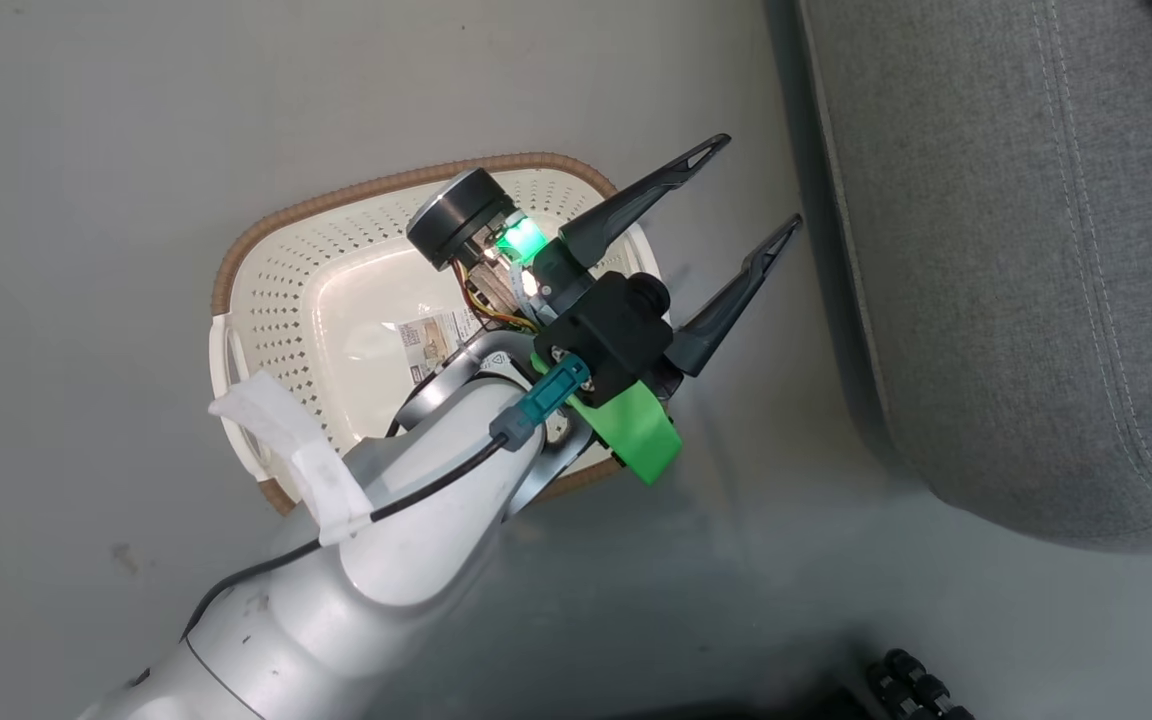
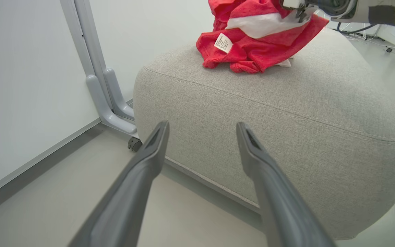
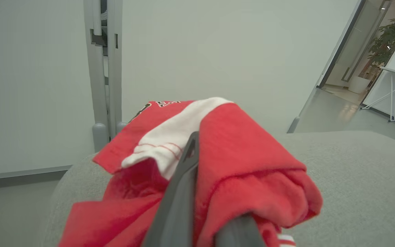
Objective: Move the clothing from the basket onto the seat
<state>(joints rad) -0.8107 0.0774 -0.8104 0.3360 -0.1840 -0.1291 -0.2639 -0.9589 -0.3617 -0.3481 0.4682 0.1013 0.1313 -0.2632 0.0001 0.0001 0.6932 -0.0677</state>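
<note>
Nearest, at the centre of the head view: the left gripper (image 1: 756, 180), spread wide and carrying nothing, poised over the basket (image 1: 266, 300) with fingers aimed toward the upper right. Beneath it, bare perforated plastic and a sticker (image 1: 431, 335) on the bottom; judging by that, nothing left to lift out. Just beyond, down the right side of the frame: the seat (image 1: 986, 250), near the basket, with a strip of floor (image 1: 766, 450) between. Farther off, at the top centre of the left wrist view: the clothing (image 2: 252, 48), bunched in a red-and-white heap on top of the seat, a small white label (image 2: 223, 43) turned outward. Farthest, up the middle of the right wrist view: the right gripper (image 3: 214, 147), closed narrow on a fold of that cloth, with one finger in sight and the other under red fabric. Looks light, limp and soft, grippy rather than slick; sags and drapes wherever unsupported; cannot crack or dent. Best taken by pinching a thick bunched fold near the middle of the heap, never a thin hem or the label. Likely to cling to the fingers on release, so open wide and draw straight back.
</note>
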